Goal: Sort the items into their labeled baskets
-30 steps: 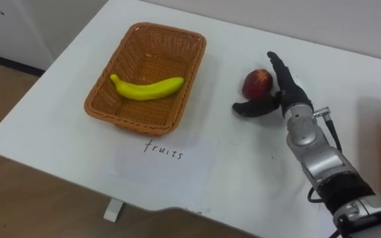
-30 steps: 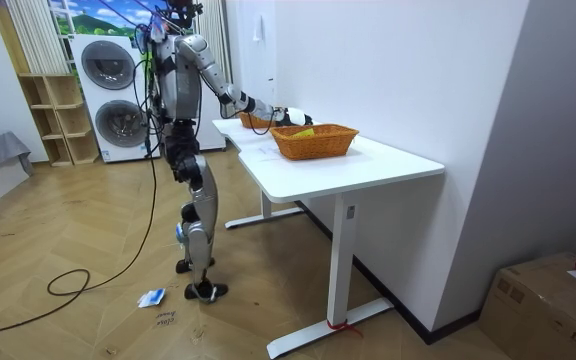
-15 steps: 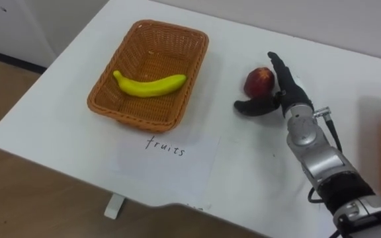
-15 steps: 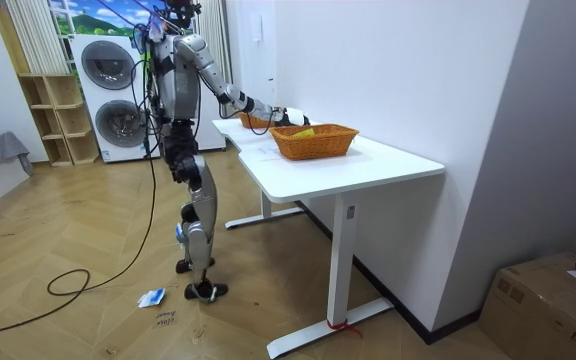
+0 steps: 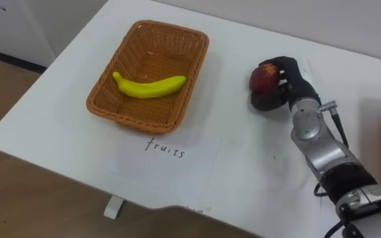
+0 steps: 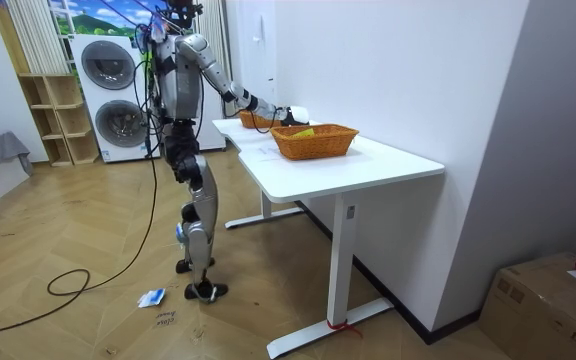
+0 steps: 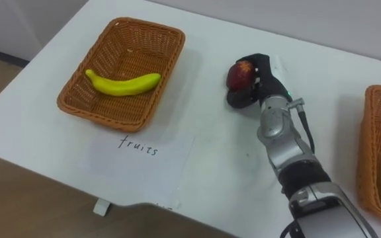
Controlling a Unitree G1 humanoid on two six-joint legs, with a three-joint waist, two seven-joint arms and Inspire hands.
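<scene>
Closes dark fingers point(image 5: 284, 64) and thumb of the right hand point(image 5: 295, 86) round the red apple point(image 5: 263, 77), after holding them straight and spread just beside it half a second ago. Keeps the fruit low over the white table point(image 5: 65, 119), near the fruit basket point(image 5: 137, 121) and to its right; lifted clear or resting on the top, impossible to tell. Marks the turn from reaching to holding: grasp apparently made, carry not yet begun. Leaves the banana point(image 5: 149, 86) lying alone in that basket, with a handwritten paper label point(image 5: 164, 155) just in front of it. Shows a second wicker basket point(image 7: 364, 152) at the table's right edge, well apart from the apple. Stands at the table's side in the room view, right arm stretched out over the top. Calls next, most likely, for a lift and a swing leftward over the basket's near wall, with a grip firm enough to hold a round, smooth fruit.
</scene>
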